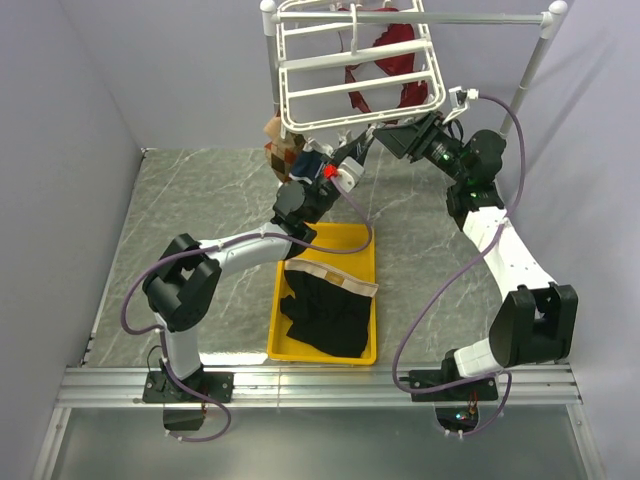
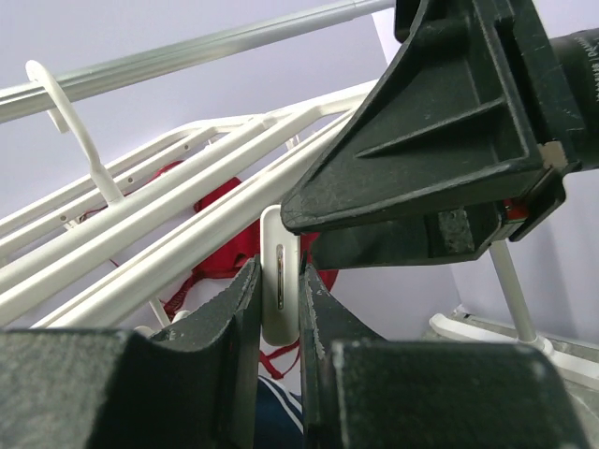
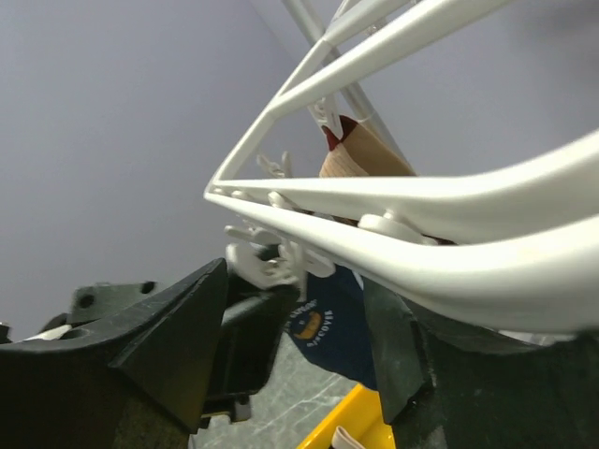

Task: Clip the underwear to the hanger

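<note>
While the underwear (image 1: 325,310) lies in the yellow tray (image 1: 358,240) on the desk (image 1: 200,200), my left fingers (image 2: 225,318), well apart from it, pinch a white clip (image 2: 279,276) under the hanger (image 3: 468,201); my right fingers (image 3: 178,318) stand open at the hanger's edge.

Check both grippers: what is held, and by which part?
The left gripper pinches a white clip hanging from the hanger, its fingers pressing on the clip's two sides. The right gripper stands open by the hanger's bar, holding nothing.
</note>
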Robot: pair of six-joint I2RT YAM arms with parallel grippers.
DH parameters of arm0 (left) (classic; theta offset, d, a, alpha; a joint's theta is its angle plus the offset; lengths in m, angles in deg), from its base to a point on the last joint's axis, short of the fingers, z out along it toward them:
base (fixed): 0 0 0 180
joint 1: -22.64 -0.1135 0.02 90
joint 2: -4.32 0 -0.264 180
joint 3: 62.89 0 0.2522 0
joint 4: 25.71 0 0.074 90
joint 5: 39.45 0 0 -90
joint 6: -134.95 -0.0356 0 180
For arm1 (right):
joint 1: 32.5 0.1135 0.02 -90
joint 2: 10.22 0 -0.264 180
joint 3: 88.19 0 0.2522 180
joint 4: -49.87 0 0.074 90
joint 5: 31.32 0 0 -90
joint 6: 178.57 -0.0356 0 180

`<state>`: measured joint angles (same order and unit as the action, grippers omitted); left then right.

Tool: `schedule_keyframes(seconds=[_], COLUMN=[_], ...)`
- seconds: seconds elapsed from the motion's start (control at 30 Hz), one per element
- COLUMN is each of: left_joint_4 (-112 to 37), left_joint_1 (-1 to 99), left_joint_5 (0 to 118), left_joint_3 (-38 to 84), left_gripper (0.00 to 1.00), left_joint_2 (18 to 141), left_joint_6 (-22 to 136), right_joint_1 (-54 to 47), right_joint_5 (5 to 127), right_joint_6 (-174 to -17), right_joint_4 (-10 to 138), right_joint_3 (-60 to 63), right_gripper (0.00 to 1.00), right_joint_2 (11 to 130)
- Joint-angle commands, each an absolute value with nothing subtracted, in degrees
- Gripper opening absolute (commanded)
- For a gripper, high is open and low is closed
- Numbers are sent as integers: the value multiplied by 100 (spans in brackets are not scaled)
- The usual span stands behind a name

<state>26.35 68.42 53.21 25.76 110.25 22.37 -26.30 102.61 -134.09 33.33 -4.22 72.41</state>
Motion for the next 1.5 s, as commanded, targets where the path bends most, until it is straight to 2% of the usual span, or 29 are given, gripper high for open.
schedule_keyframes(seconds=[0.0, 0.53, 0.67, 0.83, 0.9, 1.03, 1.07, 1.1, 1.13, 1.3, 1.47], left_joint_4=[3163, 3234, 3269, 3313, 3357, 3392, 3357, 3313, 3261, 2560, 1916], left_joint_1=[6931, 6931, 6931, 6931, 6940, 6940, 6940, 6931, 6940, 6940, 6878], left_joint_5=[5565, 5749, 5776, 5785, 5758, 5723, 5723, 5740, 5732, 5802, 5618], left_joint_3=[2707, 2690, 2681, 2593, 2540, 2383, 2356, 2330, 2251, 1891, 1556], left_gripper=[8, 8, 8, 9, 10, 35, 49, 55, 64, 75, 72], left_joint_2=[10997, 11049, 11050, 11032, 10997, 10909, 10839, 10795, 10734, 10022, 9249], left_joint_6=[2386, 2378, 2377, 2421, 2413, 2448, 2456, 2474, 2517, 2667, 2878], right_joint_1=[-2599, -2380, -2380, -2380, -2380, -2397, -2397, -2389, -2388, -2397, -2432], right_joint_5=[10448, 10237, 10193, 10122, 10131, 10087, 10087, 10079, 10070, 10070, 10113], right_joint_6=[-13357, -13700, -13691, -13823, -13823, -13849, -13875, -13884, -13910, -13937, -14235], right_joint_4=[2891, 2346, 2285, 2188, 2197, 2206, 2188, 2197, 2223, 2320, 2364], right_joint_3=[-456, -544, -588, -605, -579, -561, -561, -553, -535, -465, -386], right_gripper=[66, 61, 56, 38, 25, 3, 0, 0, 0, 0, 0], right_joint_2=[7345, 7398, 7398, 7407, 7389, 7389, 7389, 7398, 7398, 7433, 7521])
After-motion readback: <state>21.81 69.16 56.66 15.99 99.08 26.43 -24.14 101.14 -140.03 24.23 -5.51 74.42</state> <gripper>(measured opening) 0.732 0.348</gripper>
